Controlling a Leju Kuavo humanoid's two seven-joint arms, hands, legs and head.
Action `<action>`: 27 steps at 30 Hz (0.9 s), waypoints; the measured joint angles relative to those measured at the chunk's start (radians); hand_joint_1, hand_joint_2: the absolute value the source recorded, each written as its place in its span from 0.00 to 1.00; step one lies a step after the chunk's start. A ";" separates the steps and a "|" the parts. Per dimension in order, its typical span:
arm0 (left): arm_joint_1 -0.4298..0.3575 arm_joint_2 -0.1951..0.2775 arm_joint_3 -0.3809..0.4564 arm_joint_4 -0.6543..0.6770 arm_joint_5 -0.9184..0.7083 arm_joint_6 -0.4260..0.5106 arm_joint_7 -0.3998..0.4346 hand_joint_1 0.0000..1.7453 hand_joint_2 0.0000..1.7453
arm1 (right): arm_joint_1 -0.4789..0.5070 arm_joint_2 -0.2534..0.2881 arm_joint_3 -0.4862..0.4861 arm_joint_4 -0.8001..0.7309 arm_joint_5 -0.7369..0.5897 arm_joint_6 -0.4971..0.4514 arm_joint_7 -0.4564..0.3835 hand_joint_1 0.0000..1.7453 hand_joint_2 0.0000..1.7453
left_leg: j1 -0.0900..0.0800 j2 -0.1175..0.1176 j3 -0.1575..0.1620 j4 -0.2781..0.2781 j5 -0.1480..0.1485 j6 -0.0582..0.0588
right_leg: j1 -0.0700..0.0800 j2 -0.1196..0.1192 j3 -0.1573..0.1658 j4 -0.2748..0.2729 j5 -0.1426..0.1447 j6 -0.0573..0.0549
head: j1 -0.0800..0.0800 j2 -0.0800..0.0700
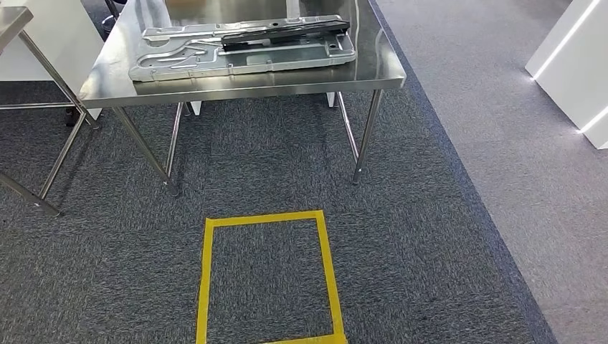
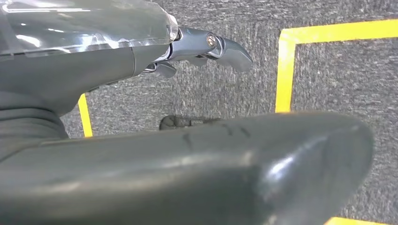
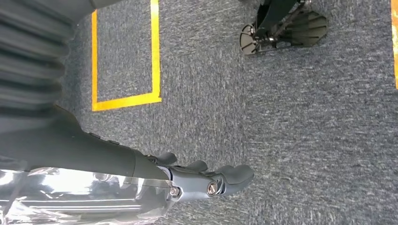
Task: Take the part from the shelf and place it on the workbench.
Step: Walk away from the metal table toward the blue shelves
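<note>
A: Any readable writing?
B: None. The part (image 1: 283,34), a long black bar, lies on a silver panel (image 1: 179,61) on the workbench (image 1: 236,82), upper centre.
A: Hands?
B: Left hand (image 2: 197,51) and right hand (image 3: 206,180) hang empty, fingers loosely apart

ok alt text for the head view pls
A steel workbench stands on grey carpet, carrying a flat silver metal panel with a long black part lying on top of it. A yellow tape square marks the floor in front.

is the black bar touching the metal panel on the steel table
Touching. The head view shows the black bar lying flat on the metal panel, no gap between them.
</note>
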 joint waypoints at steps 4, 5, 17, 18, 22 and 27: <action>0.000 0.003 0.000 0.000 0.000 0.000 0.000 0.00 0.00 | -0.001 0.001 -0.001 0.000 0.000 0.000 0.000 0.00 1.00 | 0.009 0.000 0.086 -0.172 0.103 -0.006 | -0.002 0.003 -0.002 0.018 -0.009 0.013 | 0.000 0.000; 0.000 0.004 0.000 0.000 0.000 0.000 0.000 0.00 0.00 | -0.001 0.001 -0.001 0.000 0.000 0.000 0.000 0.00 1.00 | 0.008 0.000 0.109 -0.223 0.119 -0.002 | -0.002 0.004 -0.005 0.025 -0.012 0.018 | 0.000 0.000; -0.001 0.004 0.000 0.000 0.000 0.000 0.002 0.00 0.50 | -0.001 0.003 -0.002 0.000 0.000 -0.002 0.008 0.00 1.00 | 0.001 0.000 0.109 -0.264 0.138 0.051 | -0.010 0.006 -0.128 0.284 -0.120 0.065 | 0.000 0.000; -0.001 0.004 0.000 0.000 0.000 0.001 0.004 0.00 0.75 | -0.001 0.003 -0.002 0.000 0.001 -0.005 0.016 0.00 1.00 | 0.001 0.000 0.110 -0.262 0.137 0.051 | -0.014 0.006 -0.098 0.222 -0.083 0.069 | 0.000 0.000; -0.003 0.008 0.000 0.000 0.002 0.007 0.017 0.00 1.00 | -0.004 0.005 -0.003 0.001 0.004 -0.009 0.043 0.00 0.50 | -0.010 -0.003 0.104 -0.248 0.129 0.043 | -0.021 0.011 -0.010 0.034 -0.021 0.071 | 0.000 0.000; -0.002 0.008 -0.005 0.000 0.005 0.006 0.031 0.00 0.25 | -0.004 0.005 -0.005 0.001 0.000 0.009 0.039 0.00 0.25 | -0.007 -0.004 0.103 -0.251 0.133 0.032 | -0.011 0.012 -0.012 0.034 -0.020 0.055 | 0.000 0.000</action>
